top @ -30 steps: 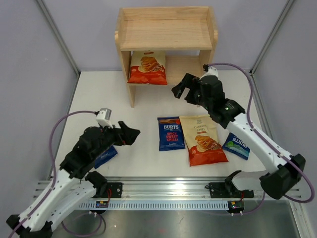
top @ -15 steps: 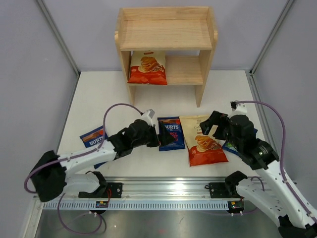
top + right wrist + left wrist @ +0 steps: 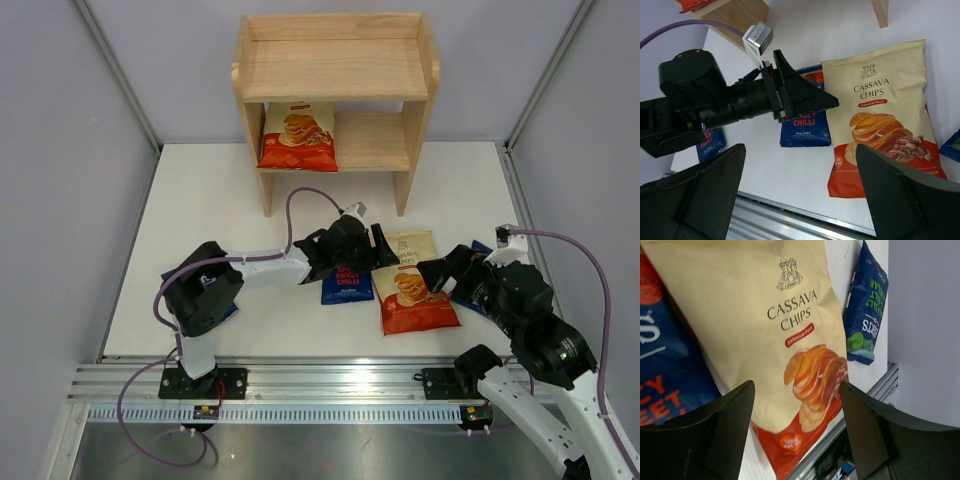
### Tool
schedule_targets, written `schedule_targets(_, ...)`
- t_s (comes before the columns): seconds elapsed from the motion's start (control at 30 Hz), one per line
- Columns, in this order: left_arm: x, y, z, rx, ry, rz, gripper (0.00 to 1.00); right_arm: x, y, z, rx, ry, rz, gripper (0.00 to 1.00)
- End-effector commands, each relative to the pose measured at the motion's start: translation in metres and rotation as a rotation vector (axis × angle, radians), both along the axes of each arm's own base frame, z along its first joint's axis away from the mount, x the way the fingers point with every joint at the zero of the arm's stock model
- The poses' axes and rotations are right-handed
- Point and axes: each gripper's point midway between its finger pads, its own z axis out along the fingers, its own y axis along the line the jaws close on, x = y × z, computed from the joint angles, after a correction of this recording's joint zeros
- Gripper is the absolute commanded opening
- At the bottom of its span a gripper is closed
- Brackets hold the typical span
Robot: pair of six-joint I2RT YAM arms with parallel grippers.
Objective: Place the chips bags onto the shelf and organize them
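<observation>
The wooden shelf [image 3: 335, 70] stands at the back; one Cassava Chips bag [image 3: 297, 137] leans on its lower tier. A second Cassava Chips bag [image 3: 412, 290] lies flat on the table, also in the left wrist view [image 3: 765, 325] and the right wrist view [image 3: 880, 120]. Beside it lies a red-labelled Burts bag [image 3: 346, 288]. A green-labelled Burts bag [image 3: 866, 315] lies to the right. Another Burts bag [image 3: 707, 142] lies at the left. My left gripper [image 3: 385, 250] is open, low over the table's Cassava bag [image 3: 797, 435]. My right gripper [image 3: 440, 272] is open and empty above the table [image 3: 800, 200].
The left arm [image 3: 260, 268] stretches across the table's middle. The metal rail [image 3: 330, 380] runs along the near edge. The shelf's top tier [image 3: 335, 45] and the right half of its lower tier [image 3: 372, 140] are bare. Grey walls close in both sides.
My left arm has swung right across the table, from the left side to over the chilli and Cassava bags. My right arm has drawn back from the shelf to the near right.
</observation>
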Motion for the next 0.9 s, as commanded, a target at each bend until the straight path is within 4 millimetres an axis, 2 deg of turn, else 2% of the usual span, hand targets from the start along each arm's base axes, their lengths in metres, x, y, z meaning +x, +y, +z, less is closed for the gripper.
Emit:
schedule_targets(0.0,0.010,-0.009,-0.004,0.002,0.009,0.035,0.70,-0.011,-0.004,0.022,0.027,-0.054,0.014,0.99)
schedule_targets(0.13,0.009,-0.010,-0.021,0.037,0.035,0.047,0.68,-0.014,-0.007,0.029,0.028,-0.074,0.010,0.99)
schedule_targets(0.27,0.006,-0.006,-0.027,0.057,0.025,0.066,0.71,-0.012,-0.007,0.029,0.023,-0.074,0.010,0.99)
schedule_targets(0.33,0.003,-0.005,-0.021,0.048,0.016,0.061,0.72,-0.010,-0.005,0.026,0.019,-0.069,0.015,0.99)
schedule_targets(0.47,0.009,0.009,-0.009,0.069,-0.037,0.116,0.73,-0.006,0.001,0.020,0.022,-0.049,0.028,0.99)
schedule_targets(0.63,0.012,0.023,-0.010,0.113,-0.048,0.156,0.74,-0.004,0.004,0.021,0.033,-0.051,0.037,0.99)
schedule_targets(0.83,0.016,0.000,-0.009,0.055,-0.050,0.095,0.75,-0.005,0.006,0.022,0.038,-0.047,0.045,1.00)
schedule_targets(0.87,0.017,-0.001,-0.019,0.074,-0.027,0.100,0.75,-0.006,0.006,0.022,0.038,-0.047,0.045,0.99)
